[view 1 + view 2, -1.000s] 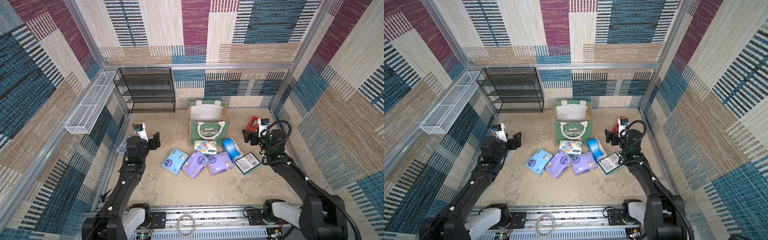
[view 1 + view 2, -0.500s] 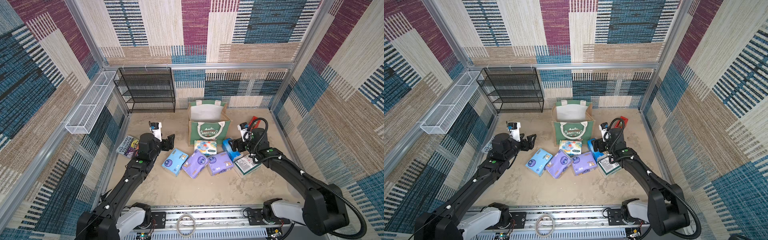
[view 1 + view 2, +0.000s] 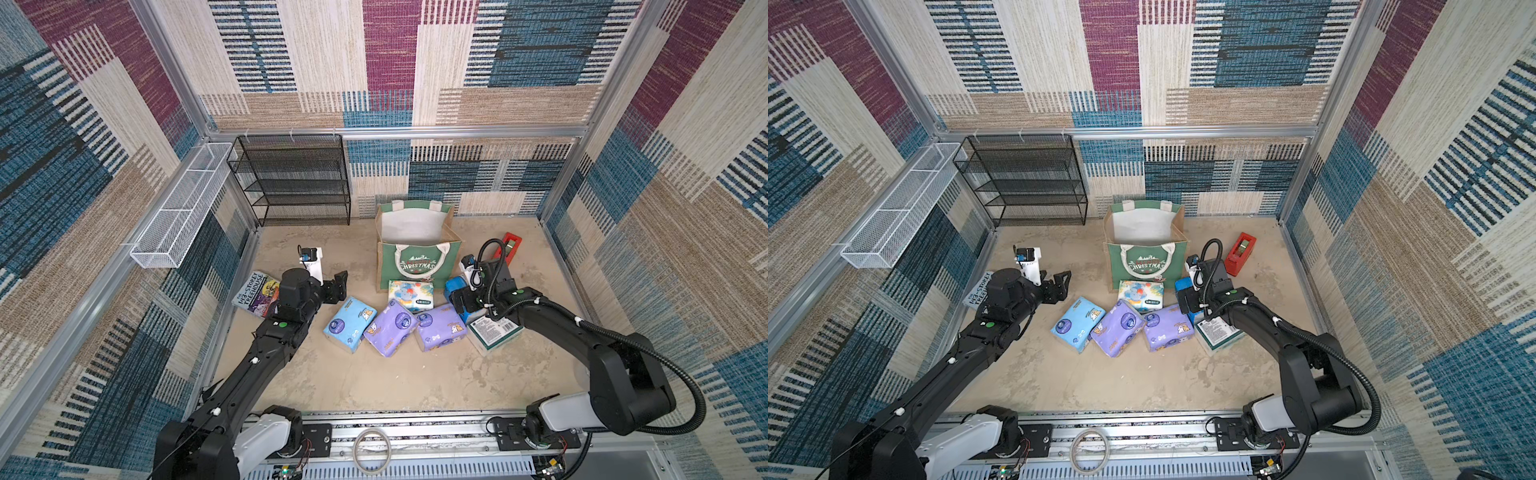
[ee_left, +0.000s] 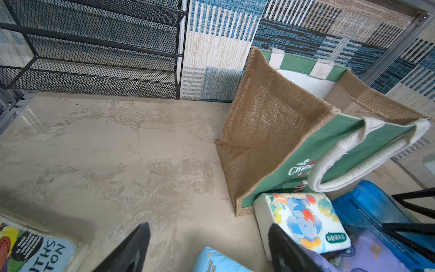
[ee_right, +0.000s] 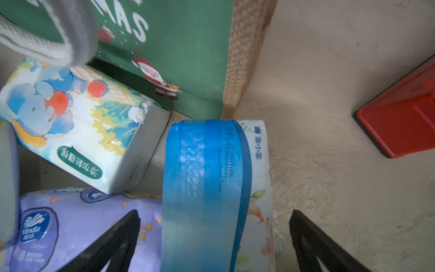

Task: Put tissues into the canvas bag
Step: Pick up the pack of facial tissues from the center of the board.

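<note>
- Six tissue packs [image 3: 392, 332] show in both top views, all on the floor [image 3: 374, 386] outside the canvas bag [image 3: 386, 270].
- Front row, left arm's side to right arm's side: light blue pack [image 3: 350, 322], lilac pack [image 3: 384, 345], second lilac pack [image 3: 440, 326], green-and-white pack [image 3: 494, 330]. Elephant pack [image 3: 410, 294] and deeper blue pack [image 3: 449, 287] sit just before the bag's green front.
- Bag upright, mouth open, white lining showing, beside the wire shelf [image 3: 291, 183].
- Left gripper [image 3: 338, 286]: jaws well apart, nothing held, between the book [image 3: 257, 295] and the light blue pack.
- Right gripper [image 3: 1185, 305]: low over the deeper blue pack, with the red object [image 3: 1239, 253] behind it.
- Left wrist view: my gripper [image 4: 209, 227] is spread wide over bare floor. Bag's jute side [image 4: 270, 131] is ahead, elephant pack [image 4: 301, 221] at its base.
- Right wrist view: gripper [image 5: 214, 212] is spread wide, straddling the deeper blue pack [image 5: 204, 176], which stands on edge at the bag's corner. No grip closed; I cannot tell whether the fingers [image 5: 122, 235] touch it.
</note>
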{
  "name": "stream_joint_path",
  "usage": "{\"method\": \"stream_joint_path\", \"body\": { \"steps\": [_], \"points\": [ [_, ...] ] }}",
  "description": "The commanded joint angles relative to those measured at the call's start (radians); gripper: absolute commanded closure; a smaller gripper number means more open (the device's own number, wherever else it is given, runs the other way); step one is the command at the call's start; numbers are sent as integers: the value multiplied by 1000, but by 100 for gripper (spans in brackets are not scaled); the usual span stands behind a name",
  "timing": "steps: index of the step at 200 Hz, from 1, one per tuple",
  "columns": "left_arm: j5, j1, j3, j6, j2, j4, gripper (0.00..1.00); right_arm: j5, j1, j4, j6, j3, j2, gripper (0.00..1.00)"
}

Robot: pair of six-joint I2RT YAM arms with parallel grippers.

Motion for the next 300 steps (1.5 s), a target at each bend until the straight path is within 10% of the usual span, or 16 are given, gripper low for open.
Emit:
{"method": "stream_joint_path", "body": {
  "steps": [1,187,300],
  "points": [
    [-8,0,-2,6,-2,1,16,30,7,-23,-22,9,19,1],
    [-1,-1,23,-9,-7,-20,16,15,8,-22,-11,29,35,46],
    [100,-24,168,24,46,-82,19,-31,-10,-74,21,84,-132,49]
  ]
}}
